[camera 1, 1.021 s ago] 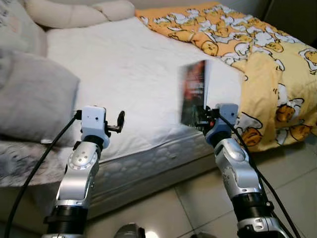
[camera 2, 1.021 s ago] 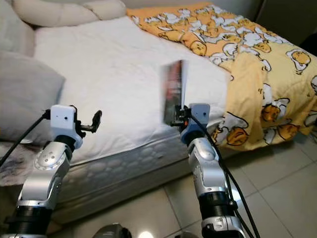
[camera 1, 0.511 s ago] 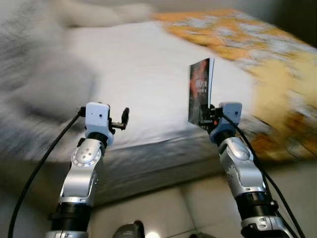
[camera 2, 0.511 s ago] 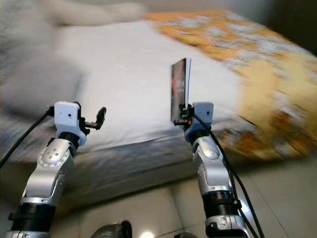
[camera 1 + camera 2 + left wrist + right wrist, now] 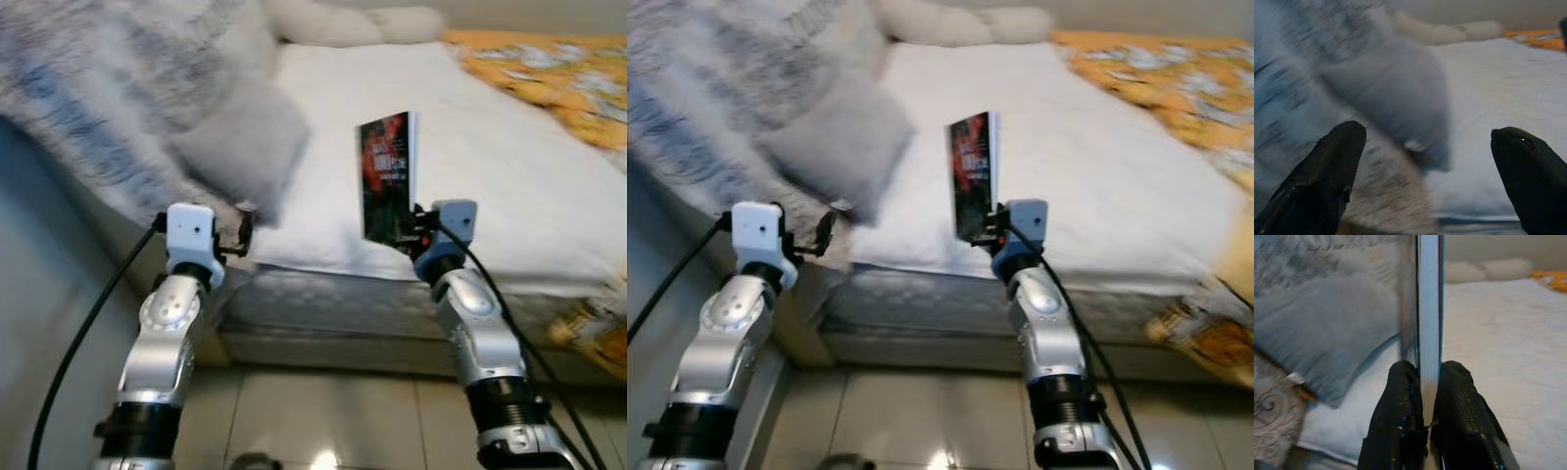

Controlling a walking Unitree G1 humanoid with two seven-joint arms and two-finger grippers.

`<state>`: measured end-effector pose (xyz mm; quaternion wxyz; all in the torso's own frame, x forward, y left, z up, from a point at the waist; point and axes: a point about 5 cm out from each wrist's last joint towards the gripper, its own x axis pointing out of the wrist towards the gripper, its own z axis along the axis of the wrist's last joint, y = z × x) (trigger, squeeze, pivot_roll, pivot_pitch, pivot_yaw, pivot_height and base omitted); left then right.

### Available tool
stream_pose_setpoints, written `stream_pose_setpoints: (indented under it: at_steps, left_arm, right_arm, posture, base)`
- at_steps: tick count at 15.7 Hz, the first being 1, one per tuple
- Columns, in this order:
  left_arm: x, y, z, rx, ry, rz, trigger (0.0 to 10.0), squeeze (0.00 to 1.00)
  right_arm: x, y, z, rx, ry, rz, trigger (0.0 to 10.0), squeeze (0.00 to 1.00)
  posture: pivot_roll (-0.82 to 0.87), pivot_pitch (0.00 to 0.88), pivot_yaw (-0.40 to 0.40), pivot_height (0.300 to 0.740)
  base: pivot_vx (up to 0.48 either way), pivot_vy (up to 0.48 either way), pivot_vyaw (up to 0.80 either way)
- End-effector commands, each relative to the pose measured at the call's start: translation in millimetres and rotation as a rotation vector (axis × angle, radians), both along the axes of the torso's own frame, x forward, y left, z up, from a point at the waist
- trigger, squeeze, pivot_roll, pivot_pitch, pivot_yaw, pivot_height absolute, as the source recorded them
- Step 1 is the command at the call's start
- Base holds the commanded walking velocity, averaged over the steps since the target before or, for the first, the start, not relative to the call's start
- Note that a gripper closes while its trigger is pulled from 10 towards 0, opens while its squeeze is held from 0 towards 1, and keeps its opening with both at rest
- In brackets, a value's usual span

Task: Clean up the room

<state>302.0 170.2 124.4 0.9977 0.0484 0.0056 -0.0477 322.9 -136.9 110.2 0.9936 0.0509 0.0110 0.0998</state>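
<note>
A home bedroom is shown — a bed (image 5: 509, 186) is covered with a white sheet, a grey pillow (image 5: 240, 147) and a yellow patterned duvet (image 5: 558, 73) — above a tiled floor (image 5: 323, 411).

The two head views look forward and down from above the raised arms, toward the edge of the bed (image 5: 490, 196) and the tiled floor (image 5: 323, 411) below it — one scene, offset slightly sideways between them. The left wrist view looks along its spread black fingers (image 5: 1327, 181) at a grey pillow (image 5: 1400, 103), near. The right wrist view faces the book (image 5: 1428, 308) edge-on, very close — pillow and white sheet beyond, shared with the head views
</note>
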Motion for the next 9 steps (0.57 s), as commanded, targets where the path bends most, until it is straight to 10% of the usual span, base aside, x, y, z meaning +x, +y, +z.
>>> stream_pose_setpoints:
  at_steps: [1,9]
  left_arm:
    - [0.5,1.1,1.6,0.003,-0.005,0.0,10.0,0.19]
    - [-3.1,-17.0,5.5,-0.056,-0.027,-0.138,10.0,0.2]
  right_arm:
    - [3.4,5.6,10.1,0.012,-0.041,0.015,10.0,0.0]
    - [4.8,2.7,8.3,0.054,-0.021,-0.009,10.0,0.0]
  posture:
    - [0.05,0.014,0.032,0.74]
    - [0.05,0.016,0.033,0.74]
  base:
    - [0.274,0.0,0.0]
    - [0.322,0.0,-0.25]
